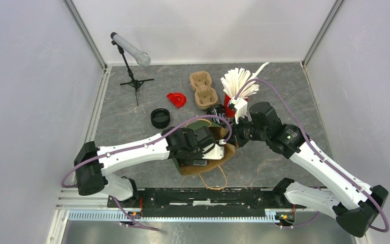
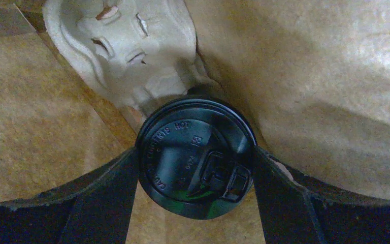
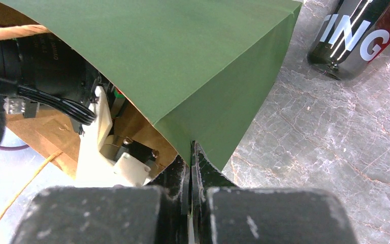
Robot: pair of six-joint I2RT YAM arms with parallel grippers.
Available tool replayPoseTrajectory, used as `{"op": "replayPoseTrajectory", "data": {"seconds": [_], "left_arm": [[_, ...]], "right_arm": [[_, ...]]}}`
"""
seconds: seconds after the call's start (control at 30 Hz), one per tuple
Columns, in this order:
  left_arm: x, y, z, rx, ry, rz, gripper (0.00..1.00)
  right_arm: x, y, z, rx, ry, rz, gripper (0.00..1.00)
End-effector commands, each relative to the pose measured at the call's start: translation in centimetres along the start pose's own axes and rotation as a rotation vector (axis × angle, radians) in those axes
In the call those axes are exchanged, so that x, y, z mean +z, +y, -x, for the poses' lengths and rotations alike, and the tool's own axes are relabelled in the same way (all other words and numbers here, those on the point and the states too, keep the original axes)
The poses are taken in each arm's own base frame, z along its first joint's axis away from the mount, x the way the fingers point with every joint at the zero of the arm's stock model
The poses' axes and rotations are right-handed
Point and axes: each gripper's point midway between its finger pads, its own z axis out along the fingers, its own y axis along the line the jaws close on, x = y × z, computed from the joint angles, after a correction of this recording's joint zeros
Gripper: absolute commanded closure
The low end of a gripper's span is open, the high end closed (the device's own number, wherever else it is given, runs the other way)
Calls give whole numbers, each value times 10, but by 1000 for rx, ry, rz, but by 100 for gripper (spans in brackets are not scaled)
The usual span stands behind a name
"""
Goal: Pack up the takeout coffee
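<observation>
1. At the far left of the tabletop (image 1: 284,91) stands a small tripod stand (image 1: 132,76) carrying a grey tube. Nearer the middle lie a loose black lid (image 1: 160,118) and a red lid (image 1: 176,99).
2. The left arm reaches into the paper bag (image 1: 203,165), which stands upright near the centre with its brown lining showing.
3. Inside the bag, the left fingers (image 2: 106,203) are spread wide and press on both sides of the coffee cup (image 2: 183,147), gripping it. Its black lid faces the wrist camera.
4. Just beyond the cup, a pulp carrier (image 2: 127,46) sits deeper in the bag.
5. The right fingers (image 3: 205,175) are closed on a fold of the bag's green outer wall, at its open edge.
6. Behind the bag, an empty carrier (image 1: 203,90) lies flat.
7. To its right is a bunch of white stirrers (image 1: 239,81) in a red holder, with a dark lettered cup (image 3: 355,35) just beside it.
</observation>
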Motion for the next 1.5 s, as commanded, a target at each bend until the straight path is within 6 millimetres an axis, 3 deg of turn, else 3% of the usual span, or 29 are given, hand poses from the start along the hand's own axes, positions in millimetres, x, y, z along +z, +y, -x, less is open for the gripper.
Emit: {"op": "replayPoseTrajectory", "data": {"seconds": [0.0,0.67,1.07,1.3,1.4,1.47], "left_arm": [[1,-10,-4,-15,-44,-27,61],[19,-24,-17,35,36,-83,60],[6,-11,-6,44,17,-70,41],[3,-12,-2,42,23,-95,35],[1,-9,1,41,16,-87,24],[0,-8,2,44,16,-83,23]], "right_arm": [[1,-7,4,-30,-20,-22,100],[2,-8,11,-42,-13,-29,100],[-1,-7,15,-47,-34,-32,100],[0,-7,14,-49,-38,-25,100],[0,-7,15,-48,-39,-26,100],[0,-7,16,-47,-39,-26,100]]}}
